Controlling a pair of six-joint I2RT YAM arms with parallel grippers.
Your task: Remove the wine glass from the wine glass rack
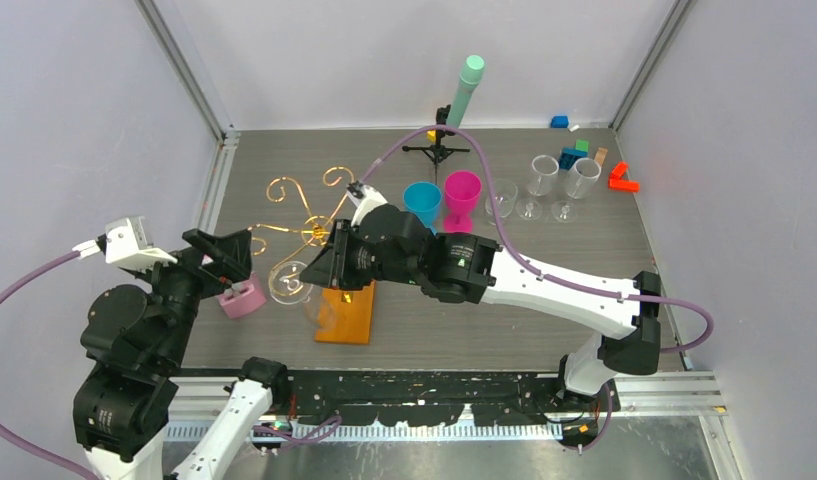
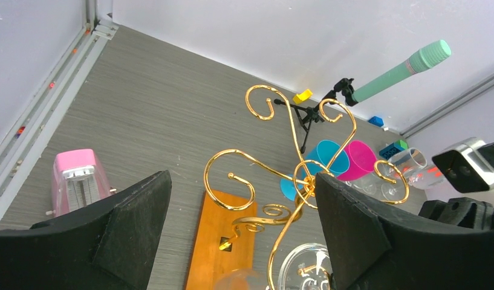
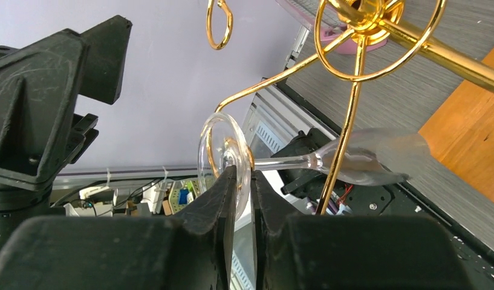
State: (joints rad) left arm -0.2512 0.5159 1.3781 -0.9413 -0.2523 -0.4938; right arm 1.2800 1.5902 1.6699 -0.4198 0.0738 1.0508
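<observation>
The wine glass rack (image 1: 314,228) is gold wire with curled arms on an orange base (image 1: 346,312). A clear wine glass (image 1: 302,292) hangs upside down from its front-left curl. In the right wrist view the glass foot (image 3: 222,142) sits in the curl, with the stem and bowl (image 3: 377,162) running right past the gold wire (image 3: 353,66). My right gripper (image 3: 245,176) is shut on the rim of the foot; it also shows in the top view (image 1: 319,270). My left gripper (image 1: 224,262) is open and empty, left of the rack (image 2: 292,175), with the curls beyond its fingertips (image 2: 141,211).
A pink object (image 1: 242,297) lies left of the rack. Behind it stand a blue cup (image 1: 422,203), a magenta cup (image 1: 462,197), clear glasses (image 1: 539,185) and a black tripod with a mint cylinder (image 1: 464,95). Coloured blocks (image 1: 574,155) lie at the back right.
</observation>
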